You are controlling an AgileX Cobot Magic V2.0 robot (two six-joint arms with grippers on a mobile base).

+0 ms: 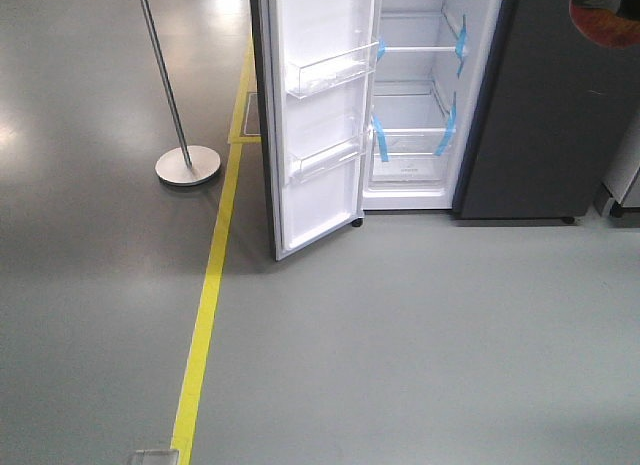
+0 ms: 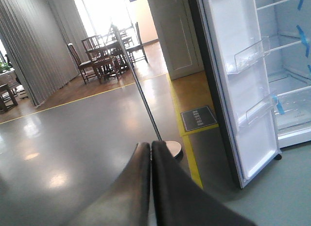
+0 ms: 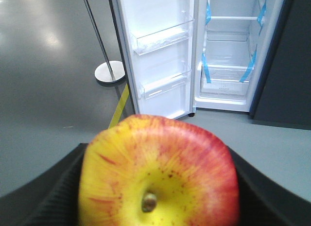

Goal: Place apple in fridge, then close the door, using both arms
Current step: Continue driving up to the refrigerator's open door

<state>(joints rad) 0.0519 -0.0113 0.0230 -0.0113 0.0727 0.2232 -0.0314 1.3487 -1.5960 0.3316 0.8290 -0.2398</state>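
- Left claw [image 2: 150,145]: fingers pressed together, nothing held; only this wrist view shows chairs [image 2: 104,53] and curtains [image 2: 43,41].
- Stand base [image 1: 187,166] and yellow floor line [image 1: 205,315] on the glossy grey floor [image 1: 420,335].
- Door [image 1: 320,115] swung open; fridge [image 1: 425,95] interior white.
- Right claw [image 3: 156,199] grips the apple [image 3: 158,167], well apart from the fridge.
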